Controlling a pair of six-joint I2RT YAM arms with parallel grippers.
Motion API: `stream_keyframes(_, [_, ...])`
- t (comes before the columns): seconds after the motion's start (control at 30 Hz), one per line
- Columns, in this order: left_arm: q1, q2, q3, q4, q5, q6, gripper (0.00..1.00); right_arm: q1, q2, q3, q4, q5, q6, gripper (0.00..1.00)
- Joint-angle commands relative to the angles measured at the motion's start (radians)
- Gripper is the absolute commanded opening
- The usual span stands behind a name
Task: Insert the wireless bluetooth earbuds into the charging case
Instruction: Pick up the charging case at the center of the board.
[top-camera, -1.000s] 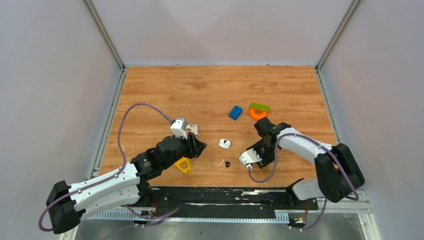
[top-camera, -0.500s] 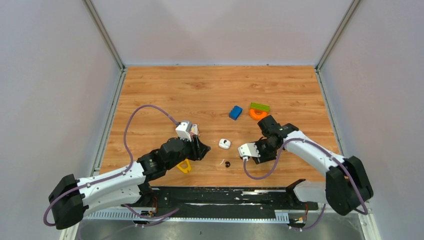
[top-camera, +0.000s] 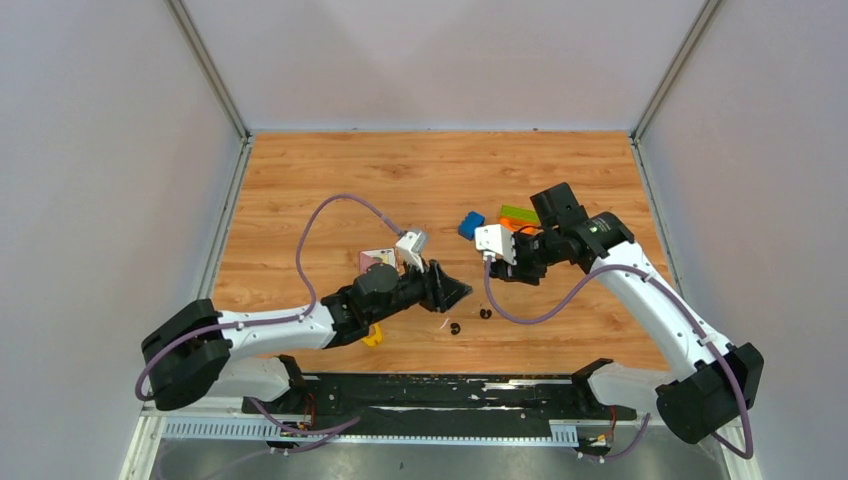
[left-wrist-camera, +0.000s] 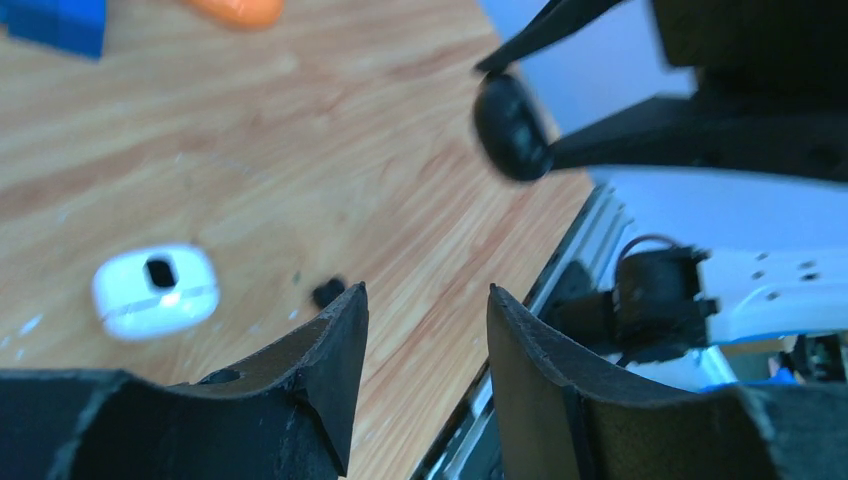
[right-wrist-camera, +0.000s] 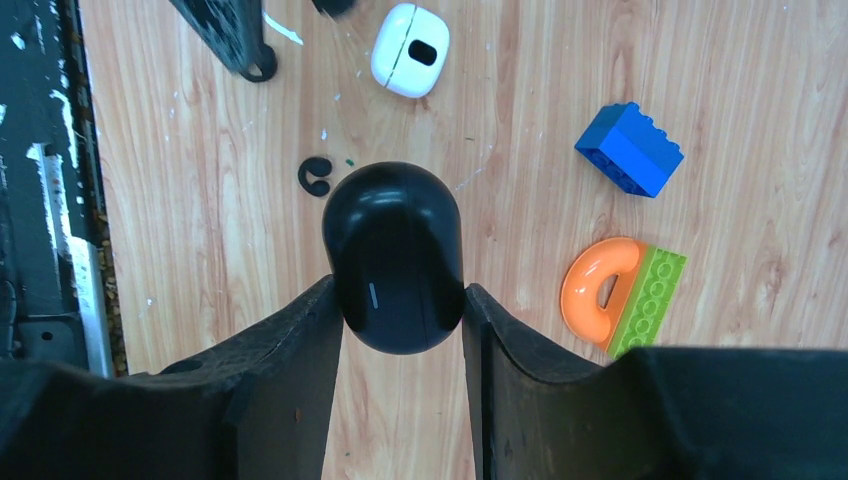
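Your left arm (top-camera: 280, 325) has reached in and your right arm (top-camera: 650, 300) has lifted; the right gripper (right-wrist-camera: 400, 290) hugs the black charging case (right-wrist-camera: 393, 240); the left gripper (left-wrist-camera: 425, 300) gapes empty; a black earbud (left-wrist-camera: 327, 291) lies on the tabletop (left-wrist-camera: 250, 150) well below its tip.

I see both arms, left arm (top-camera: 270, 328) and right arm (top-camera: 660, 310), as white shells with black joints, bolted to the scuffed black mounting rail (top-camera: 440, 385). Above that rail a lilac cable (top-camera: 350, 196) runs to each white camera box (top-camera: 411, 245). Matte black fingers (left-wrist-camera: 310, 385), edges chipped.
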Motion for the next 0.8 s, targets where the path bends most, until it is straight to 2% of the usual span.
stream_keyframes(0.0, [-0.005,0.059,0.096,0.194,0.022,-0.031,0.55,0.002,0.011,0.062,-0.038,-0.073,0.029,0.31])
stream_keyframes(0.1, [-0.005,0.125,0.132,0.274,0.061,-0.081,0.56,0.014,0.01,0.058,-0.033,-0.042,0.017,0.31])
stream_keyframes(0.3, [-0.004,0.204,0.221,0.22,0.06,-0.155,0.55,0.017,0.002,0.074,-0.036,-0.047,0.023,0.31])
stream_keyframes(0.67, [-0.005,0.253,0.24,0.209,0.076,-0.227,0.44,0.017,-0.003,0.099,-0.037,-0.052,0.022,0.31])
stream_keyframes(0.77, [-0.005,0.265,0.241,0.21,0.078,-0.243,0.44,0.018,-0.004,0.099,-0.038,-0.052,0.019,0.31])
